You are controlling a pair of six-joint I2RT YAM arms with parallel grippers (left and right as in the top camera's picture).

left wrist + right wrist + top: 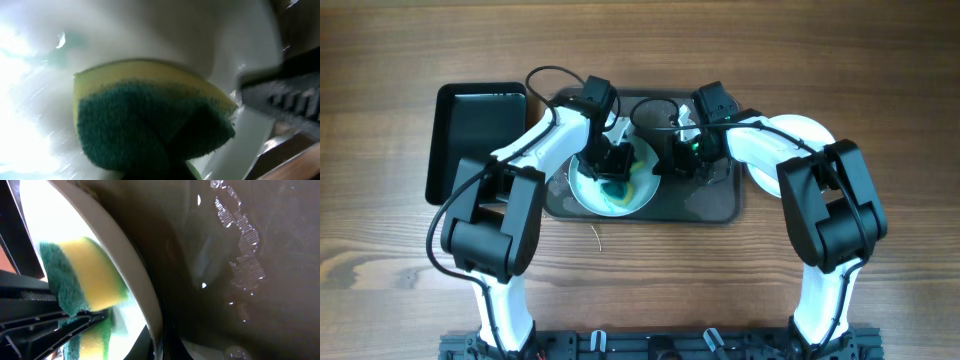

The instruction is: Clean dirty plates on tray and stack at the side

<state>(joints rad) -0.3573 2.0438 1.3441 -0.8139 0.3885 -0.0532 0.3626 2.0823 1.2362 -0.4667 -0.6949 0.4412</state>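
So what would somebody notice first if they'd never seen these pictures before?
The yellow-and-green sponge jumps out first, filling the left wrist view as it presses on a wet white plate. From overhead, that plate sits on the dark tray in the middle of the table, with a bright teal-green smear in it. The left gripper holds the sponge right over the smear.

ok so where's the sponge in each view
Overhead: sponge on the plate, left half of the tray.
Left wrist: sponge fills the lower centre, against the plate.
Right wrist: sponge at left, beyond the plate rim.
Shared landmark: the white plate.
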